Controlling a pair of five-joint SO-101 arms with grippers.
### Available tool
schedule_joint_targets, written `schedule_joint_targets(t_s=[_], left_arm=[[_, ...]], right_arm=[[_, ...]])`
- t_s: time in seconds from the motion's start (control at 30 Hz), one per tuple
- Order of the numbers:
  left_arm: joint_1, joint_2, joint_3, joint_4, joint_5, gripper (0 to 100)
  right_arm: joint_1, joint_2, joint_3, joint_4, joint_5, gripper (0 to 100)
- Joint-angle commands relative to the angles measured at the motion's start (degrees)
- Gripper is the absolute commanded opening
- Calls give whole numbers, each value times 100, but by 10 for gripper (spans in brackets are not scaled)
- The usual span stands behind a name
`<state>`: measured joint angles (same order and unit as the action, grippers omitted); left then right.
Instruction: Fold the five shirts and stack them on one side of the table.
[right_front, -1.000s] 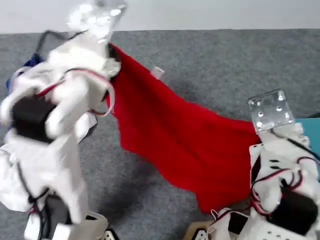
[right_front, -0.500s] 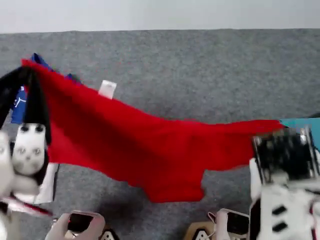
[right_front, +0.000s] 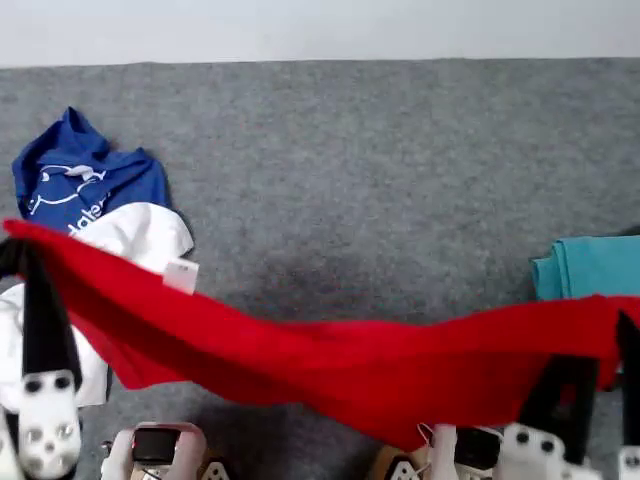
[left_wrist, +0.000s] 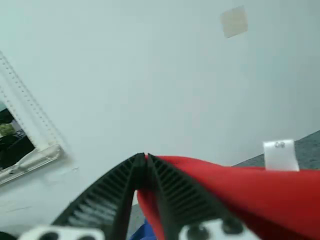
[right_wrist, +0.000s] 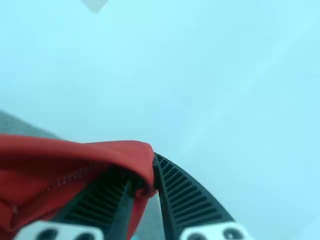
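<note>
**Ana:** Both arms have drawn back toward the near edge, and the red shirt (right_front: 330, 365) has come with them, uncovering the piles behind it.

**Ben:** How is it held?

**Ana:** The left end effector (left_wrist: 145, 158) is clamped on one corner, close to the white tag (right_front: 181, 275). The right end effector (right_wrist: 146, 172) is pinched tight on the opposite corner. The cloth hangs stretched between them, sagging in the middle above the grey bench (right_front: 380, 180).

**Ben:** And the others?

**Ana:** A blue shirt (right_front: 85, 180) lies crumpled on the left arm's side, with a white shirt (right_front: 140, 232) touching it. A teal shirt (right_front: 590, 265) lies at the right arm's edge.
</note>
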<state>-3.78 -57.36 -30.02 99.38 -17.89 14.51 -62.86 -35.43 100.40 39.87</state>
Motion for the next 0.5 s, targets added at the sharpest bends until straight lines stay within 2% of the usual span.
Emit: schedule_joint_targets(t_s=[0.0, 0.23, 0.37, 0.47], left_arm=[[-97, -299, 338, 97, -70, 2], [-97, -695, 1420, 97, -79, 2], [-97, -677, 2316, 26, -70, 2], [-97, -686, 3371, -396, -53, 2]], right_arm=[[215, 22, -158, 31, 202, 9], [268, 365, 273, 40, 185, 10], [259, 532, 1108, -13, 176, 10], [163, 567, 2031, -233, 176, 10]])
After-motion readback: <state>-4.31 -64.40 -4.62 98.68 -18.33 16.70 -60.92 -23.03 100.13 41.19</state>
